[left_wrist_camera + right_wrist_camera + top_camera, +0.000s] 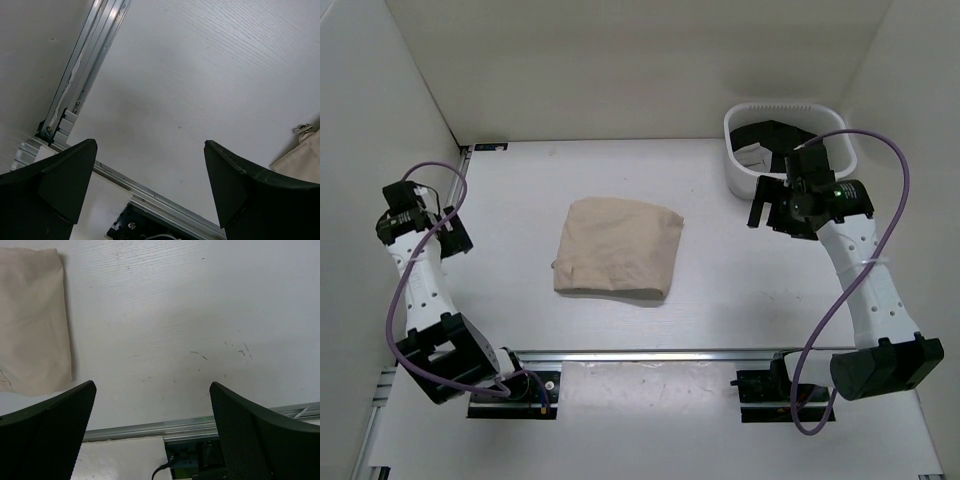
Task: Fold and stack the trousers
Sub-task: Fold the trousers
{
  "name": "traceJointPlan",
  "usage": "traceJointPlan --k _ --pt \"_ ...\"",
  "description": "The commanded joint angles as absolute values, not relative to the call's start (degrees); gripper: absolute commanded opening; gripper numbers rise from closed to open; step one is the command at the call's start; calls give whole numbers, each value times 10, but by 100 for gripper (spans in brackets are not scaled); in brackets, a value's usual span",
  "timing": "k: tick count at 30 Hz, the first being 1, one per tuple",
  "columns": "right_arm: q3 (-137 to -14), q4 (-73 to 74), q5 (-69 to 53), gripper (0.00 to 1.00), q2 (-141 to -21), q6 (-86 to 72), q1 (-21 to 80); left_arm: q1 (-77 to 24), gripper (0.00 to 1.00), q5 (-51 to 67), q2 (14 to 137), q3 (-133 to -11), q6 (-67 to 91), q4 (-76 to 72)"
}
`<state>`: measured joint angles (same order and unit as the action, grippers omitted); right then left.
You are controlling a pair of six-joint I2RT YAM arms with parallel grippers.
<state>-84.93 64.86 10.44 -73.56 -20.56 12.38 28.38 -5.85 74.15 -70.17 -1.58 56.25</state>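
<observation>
A pair of beige trousers (618, 248) lies folded into a flat rectangle in the middle of the white table. Its edge shows at the right of the left wrist view (305, 155) and its end at the top left of the right wrist view (32, 315). My left gripper (458, 232) is open and empty, held above the table at the far left, well apart from the trousers. My right gripper (760, 212) is open and empty, raised to the right of the trousers, in front of the basket.
A white basket (740, 165) holding dark and white cloth stands at the back right. A metal rail (650, 355) runs along the near edge of the table. White walls close in the left, back and right sides.
</observation>
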Motion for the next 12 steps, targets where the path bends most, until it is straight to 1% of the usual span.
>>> traceJointPlan --k 1,3,12 --pt "-875 656 110 99 -717 -207 122 295 100 -10 699 -722 -11 561" --pt "-868 656 110 99 -712 -207 122 307 100 15 693 -717 -11 561" --pt "-825 636 104 99 -668 -212 122 318 100 47 664 -705 -17 561"
